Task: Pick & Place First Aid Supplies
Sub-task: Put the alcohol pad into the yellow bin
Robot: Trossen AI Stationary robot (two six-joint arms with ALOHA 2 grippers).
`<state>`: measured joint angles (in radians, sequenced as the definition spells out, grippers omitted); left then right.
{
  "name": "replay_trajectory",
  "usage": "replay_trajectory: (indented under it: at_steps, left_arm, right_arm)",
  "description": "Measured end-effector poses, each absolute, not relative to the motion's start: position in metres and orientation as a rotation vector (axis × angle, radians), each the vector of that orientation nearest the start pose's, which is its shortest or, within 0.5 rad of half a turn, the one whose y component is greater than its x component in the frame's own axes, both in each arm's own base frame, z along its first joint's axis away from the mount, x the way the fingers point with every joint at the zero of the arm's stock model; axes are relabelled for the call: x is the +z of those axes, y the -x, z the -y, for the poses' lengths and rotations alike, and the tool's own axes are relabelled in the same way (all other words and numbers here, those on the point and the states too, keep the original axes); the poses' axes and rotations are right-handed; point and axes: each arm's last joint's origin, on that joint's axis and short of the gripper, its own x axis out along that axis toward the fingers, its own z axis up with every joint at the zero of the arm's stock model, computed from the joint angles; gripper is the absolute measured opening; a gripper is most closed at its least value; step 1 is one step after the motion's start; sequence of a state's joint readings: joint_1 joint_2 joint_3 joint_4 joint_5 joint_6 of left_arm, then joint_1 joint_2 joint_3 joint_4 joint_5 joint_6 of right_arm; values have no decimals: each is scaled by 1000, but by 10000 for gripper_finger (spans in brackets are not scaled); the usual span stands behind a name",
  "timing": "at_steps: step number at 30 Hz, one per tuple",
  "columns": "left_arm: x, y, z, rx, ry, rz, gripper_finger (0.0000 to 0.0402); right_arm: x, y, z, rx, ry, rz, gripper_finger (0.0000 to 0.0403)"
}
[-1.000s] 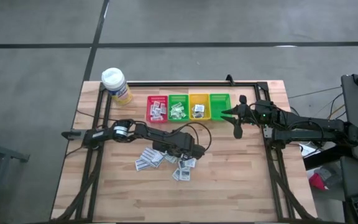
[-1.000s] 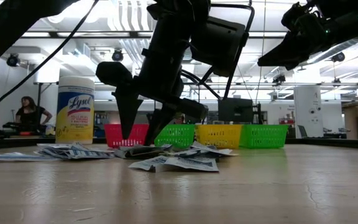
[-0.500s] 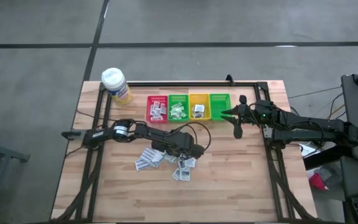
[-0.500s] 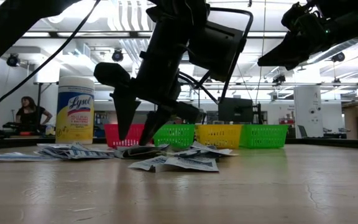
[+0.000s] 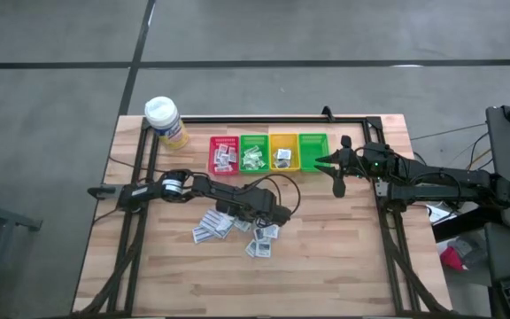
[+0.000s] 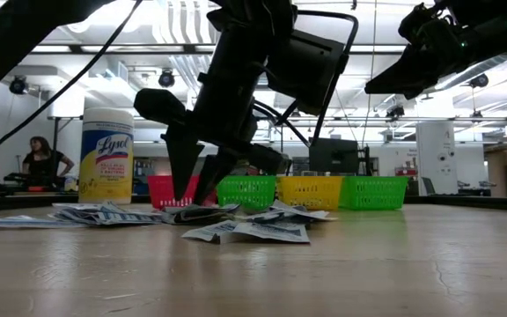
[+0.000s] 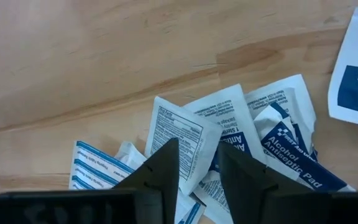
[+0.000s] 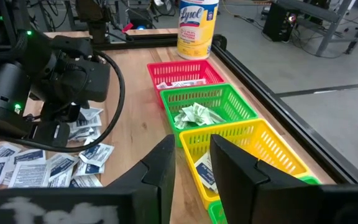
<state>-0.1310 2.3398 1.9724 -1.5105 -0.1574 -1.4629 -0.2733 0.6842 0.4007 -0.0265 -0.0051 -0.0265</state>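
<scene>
We see the left pincer (image 6: 194, 189) down on the sachet pile (image 5: 235, 227) mid-counter (image 5: 343, 266), fingers part-open straddling one white sachet (image 7: 180, 137), not clamped. Right pincer (image 8: 191, 163) hangs above the yellow bin (image 8: 253, 146), part-open, empty. More sachets sit in the bins.

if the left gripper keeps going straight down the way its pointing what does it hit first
Most likely the white sachet with small grey print, which lies directly beyond the left gripper and its fingertips on top of the pile of sachets. The wooden table lies beneath it.
</scene>
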Motion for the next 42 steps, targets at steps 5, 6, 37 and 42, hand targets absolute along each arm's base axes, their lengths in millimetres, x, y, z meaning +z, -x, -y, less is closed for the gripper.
replay_trajectory:
  at_steps: [5, 6, 37, 42]
  left_arm:
    - [169, -422, 50, 1295, 740, -1412, 78]
    - [168, -421, 49, 1299, 740, -1414, 72]
    - [189, -421, 65, 1153, 756, -1540, 39]
    - [188, -421, 68, 1130, 731, -1549, 39]
  right_arm:
    - [230, -154, 43, -262, -17, -311, 88]
    - [230, -154, 43, -262, -17, -311, 87]
    - [230, -154, 43, -261, -14, -311, 89]
    - [230, -154, 43, -261, -9, -312, 92]
